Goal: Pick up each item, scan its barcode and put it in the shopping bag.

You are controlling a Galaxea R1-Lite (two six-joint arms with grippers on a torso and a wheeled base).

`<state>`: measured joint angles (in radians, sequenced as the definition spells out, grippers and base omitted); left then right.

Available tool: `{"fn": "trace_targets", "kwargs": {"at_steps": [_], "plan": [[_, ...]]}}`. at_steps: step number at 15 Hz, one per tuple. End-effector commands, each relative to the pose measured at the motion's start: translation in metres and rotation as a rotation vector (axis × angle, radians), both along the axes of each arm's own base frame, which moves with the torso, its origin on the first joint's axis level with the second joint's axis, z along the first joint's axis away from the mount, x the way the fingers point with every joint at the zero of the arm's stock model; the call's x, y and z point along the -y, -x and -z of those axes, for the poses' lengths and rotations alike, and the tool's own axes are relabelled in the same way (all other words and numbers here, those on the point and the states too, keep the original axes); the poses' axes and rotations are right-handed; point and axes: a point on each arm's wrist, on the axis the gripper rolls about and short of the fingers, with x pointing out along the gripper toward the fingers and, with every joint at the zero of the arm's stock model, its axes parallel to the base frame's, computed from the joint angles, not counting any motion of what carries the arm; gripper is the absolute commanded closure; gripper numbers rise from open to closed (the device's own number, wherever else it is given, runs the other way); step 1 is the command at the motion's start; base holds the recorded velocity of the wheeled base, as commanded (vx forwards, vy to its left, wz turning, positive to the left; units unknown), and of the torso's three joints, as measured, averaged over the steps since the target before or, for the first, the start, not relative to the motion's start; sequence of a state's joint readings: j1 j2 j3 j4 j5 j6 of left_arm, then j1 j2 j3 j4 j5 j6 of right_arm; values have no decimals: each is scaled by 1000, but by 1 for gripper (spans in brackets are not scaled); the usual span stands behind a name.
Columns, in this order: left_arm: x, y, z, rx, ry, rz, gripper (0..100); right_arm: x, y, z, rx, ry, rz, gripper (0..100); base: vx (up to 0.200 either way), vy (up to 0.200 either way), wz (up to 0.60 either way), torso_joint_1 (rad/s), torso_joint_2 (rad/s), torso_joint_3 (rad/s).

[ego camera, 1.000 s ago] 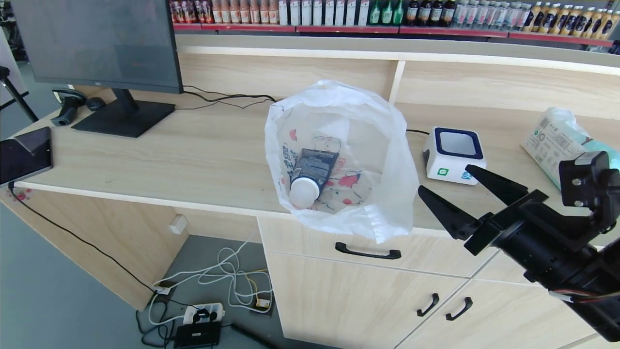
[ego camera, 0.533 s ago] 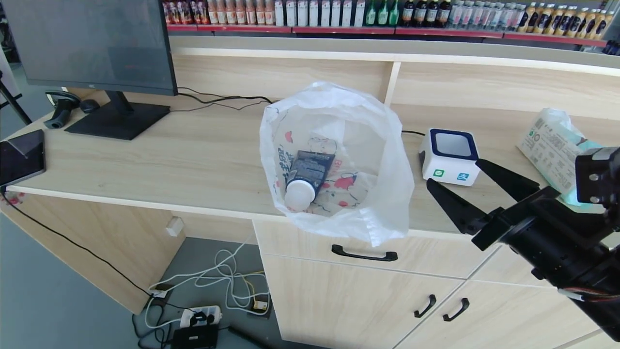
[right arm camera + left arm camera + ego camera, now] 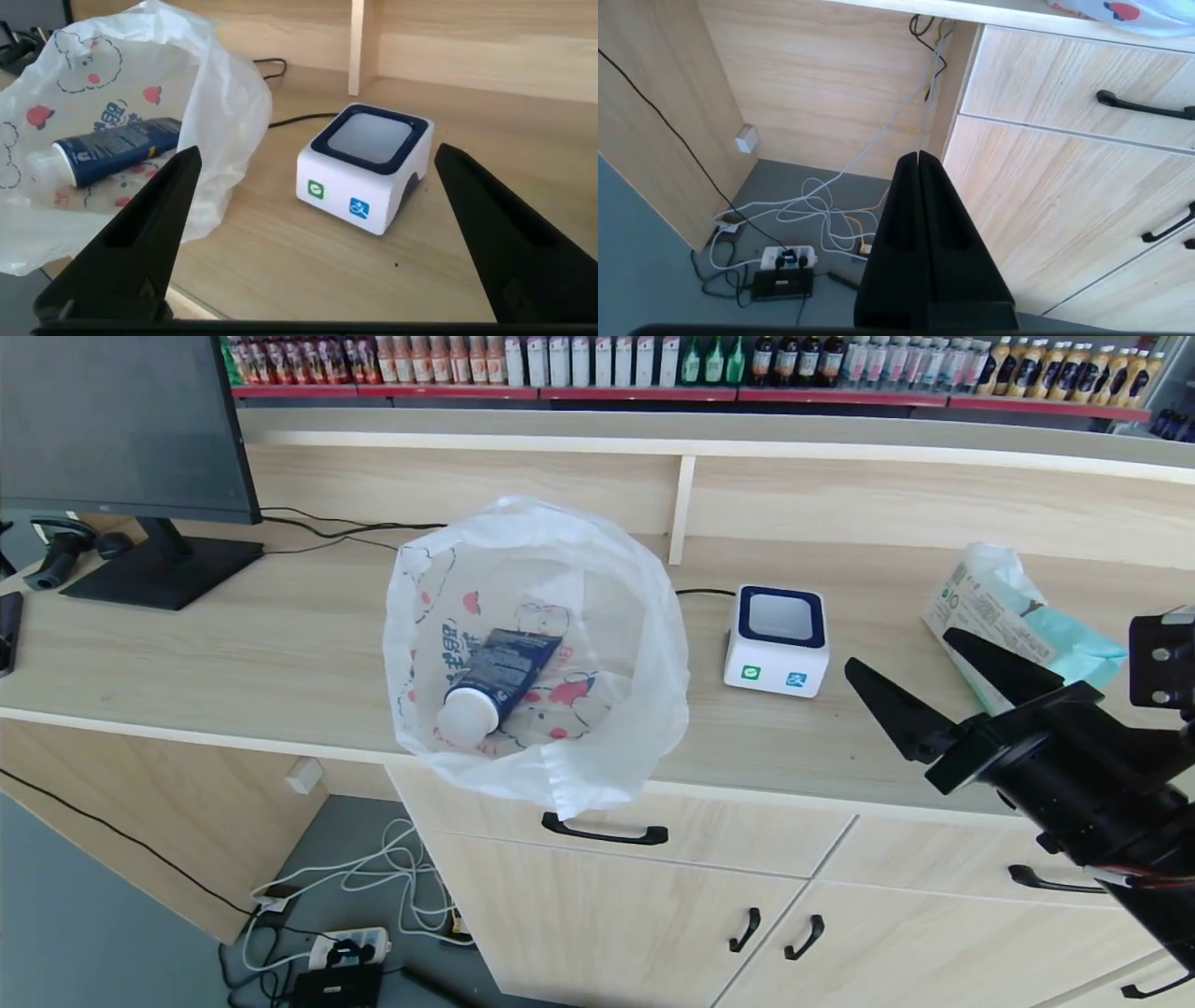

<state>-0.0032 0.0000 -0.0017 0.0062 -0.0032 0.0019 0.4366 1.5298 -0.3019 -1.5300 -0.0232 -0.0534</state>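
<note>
One item looks done, the dark tube (image 3: 499, 670) lying in the shopping bag (image 3: 655, 644); the tissue pack (image 3: 990, 602) waits unscanned near the right gripper (image 3: 898, 650), its claw apart and empty; the left gripper (image 3: 918, 166) has its claw together.

At centre we see a translucent white shopping bag (image 3: 644, 644) with red prints, a navy tube (image 3: 504, 667) with a white cap, and a white, navy-rimmed scanner (image 3: 777, 658); at right, a white-and-teal pack (image 3: 1004, 616).
</note>
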Motion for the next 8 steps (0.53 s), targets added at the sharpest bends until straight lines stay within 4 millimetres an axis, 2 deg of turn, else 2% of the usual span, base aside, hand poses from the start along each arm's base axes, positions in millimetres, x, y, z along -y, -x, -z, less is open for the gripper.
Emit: {"fn": "trace_targets", "kwargs": {"at_steps": [1,8], "plan": [[0,0,0,0,-1,0,100,2,1,-2,6,-9,4,0,0,-200,0,2,2,2],[0,0,0,0,-1,0,100,9,2,-4,10,-28,26,0,0,-200,0,-1,3,2]]}}
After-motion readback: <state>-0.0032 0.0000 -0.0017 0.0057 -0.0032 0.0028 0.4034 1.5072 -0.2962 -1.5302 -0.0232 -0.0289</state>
